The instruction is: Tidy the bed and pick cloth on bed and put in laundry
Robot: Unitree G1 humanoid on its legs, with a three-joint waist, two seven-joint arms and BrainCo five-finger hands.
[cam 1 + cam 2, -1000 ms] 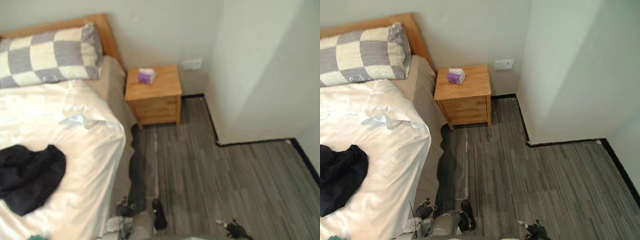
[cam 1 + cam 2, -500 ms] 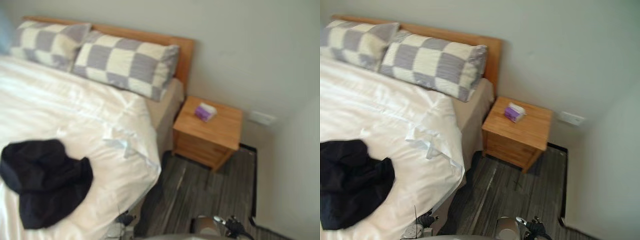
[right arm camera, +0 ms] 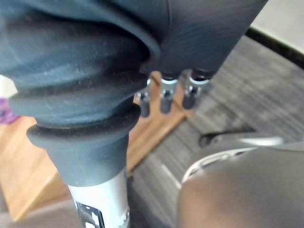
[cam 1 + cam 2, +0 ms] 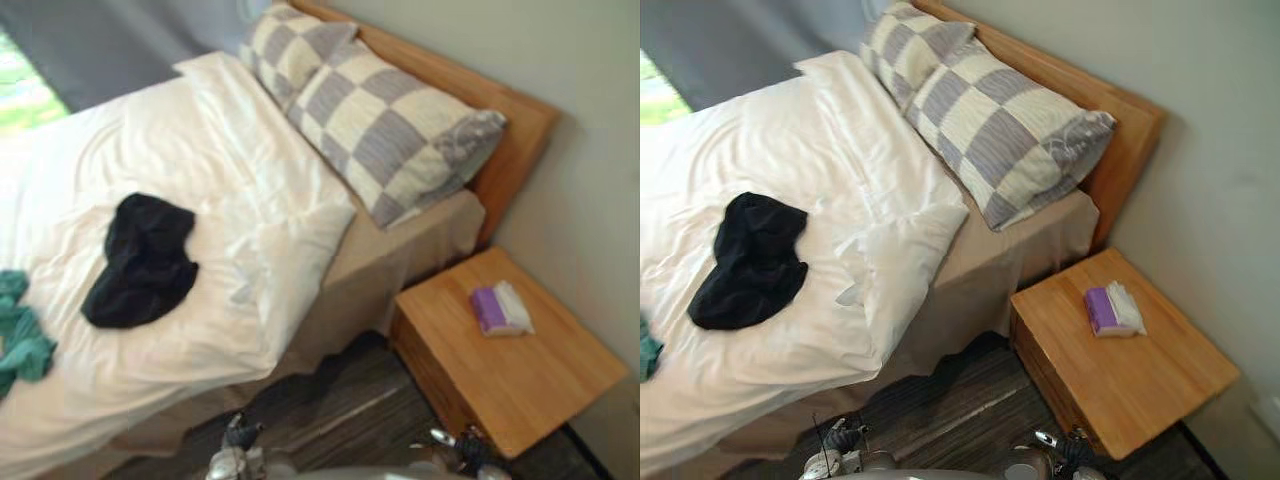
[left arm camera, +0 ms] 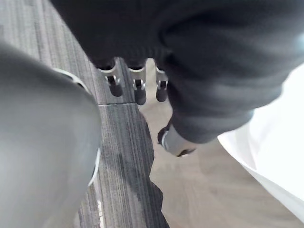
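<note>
Left eye view: black cloth (image 4: 140, 262) is lying crumpled on bed (image 4: 120, 150), green cloth (image 4: 20, 338) near it.
Left hand (image 5: 138, 91): fingers are hanging straight, spread, over floor (image 5: 118, 156).
Right hand (image 3: 166, 99): fingers are hanging straight, spread, near nightstand (image 4: 1120, 370).

The duvet (image 4: 770, 140) is white cloth, smooth with a faint sheen. On it the black cloth (image 4: 748, 262) looks matt and crumpled, and the teal cloth (image 4: 20, 345) soft. The pillows (image 4: 1005, 135) are woven check fabric. The headboard (image 4: 1130, 130) and nightstand (image 4: 1140, 375) are smooth, matt wood, and the floor (image 4: 960, 410) is streaked grey, matt.
</note>
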